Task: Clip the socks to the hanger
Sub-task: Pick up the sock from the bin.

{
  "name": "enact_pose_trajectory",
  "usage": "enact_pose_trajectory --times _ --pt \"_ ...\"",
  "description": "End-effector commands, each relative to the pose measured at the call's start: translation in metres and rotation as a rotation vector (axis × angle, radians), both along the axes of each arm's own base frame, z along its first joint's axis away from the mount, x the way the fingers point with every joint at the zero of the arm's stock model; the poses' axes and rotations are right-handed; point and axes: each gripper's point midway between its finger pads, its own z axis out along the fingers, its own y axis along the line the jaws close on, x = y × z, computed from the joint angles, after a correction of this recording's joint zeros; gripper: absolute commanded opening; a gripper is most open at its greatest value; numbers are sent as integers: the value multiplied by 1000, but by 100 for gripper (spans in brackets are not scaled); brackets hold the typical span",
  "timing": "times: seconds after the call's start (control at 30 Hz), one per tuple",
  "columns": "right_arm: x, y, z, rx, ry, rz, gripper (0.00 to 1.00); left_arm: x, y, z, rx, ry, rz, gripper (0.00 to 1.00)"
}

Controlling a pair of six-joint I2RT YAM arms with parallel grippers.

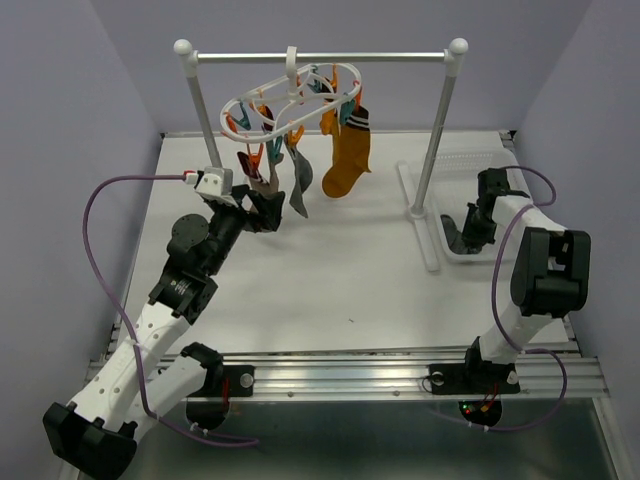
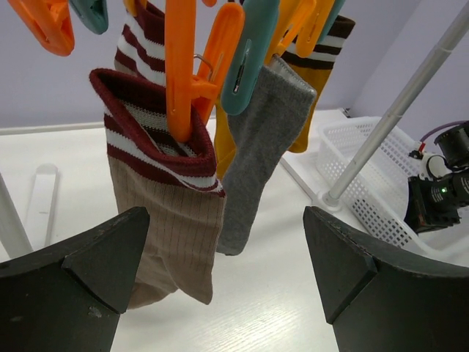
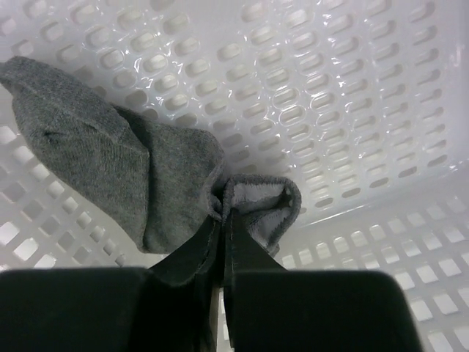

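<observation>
My right gripper (image 3: 222, 214) is clamped on the edge of a grey sock (image 3: 102, 161), which lies in the basket (image 3: 352, 95) beneath it. My left gripper (image 2: 226, 242) stands wide apart, with the hanger (image 1: 296, 92) and its clipped socks (image 2: 172, 213) just ahead of the fingers.

The rail (image 1: 320, 57) spans the upper middle of the top view, its posts standing on the table (image 1: 330, 280). The hanger (image 1: 290, 95) hooks on the rail left of its centre, with socks (image 1: 348, 160) hanging from its clips. The basket (image 1: 462, 165) lies on the table at right, beside the right post. The left gripper (image 1: 268, 212) sits centre left, just below the hung socks. The right gripper (image 1: 470, 246) is inside the basket, touching a loose sock (image 3: 110, 169) on its floor.
</observation>
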Motion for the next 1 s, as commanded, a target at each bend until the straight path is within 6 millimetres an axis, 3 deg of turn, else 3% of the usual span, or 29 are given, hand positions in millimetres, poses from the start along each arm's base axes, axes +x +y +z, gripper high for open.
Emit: enact_pose_trajectory --times 0.0,0.17,0.3,0.5,0.63,0.8,0.93,0.97 --pt "34 -10 58 -53 -208 -23 1 -13 -9 53 -44 -152 -74 99" --pt "45 -11 134 -77 -415 -21 1 -19 -32 55 0 -178 -208 99" --pt "40 11 177 2 -541 67 1 -30 -54 54 43 -205 -351 99" --pt "20 75 240 233 -733 348 1 -37 -78 50 96 -229 -467 99" --pt "-17 133 292 428 -887 678 1 -47 -95 50 125 -269 -561 99" --pt "-53 173 332 626 -991 935 1 -56 -115 50 146 -299 -660 99" --pt "-73 191 335 737 -985 1080 1 -72 -135 48 199 -358 -773 99" --pt "-74 194 335 740 -984 1098 1 -77 -141 57 190 -379 -799 99"
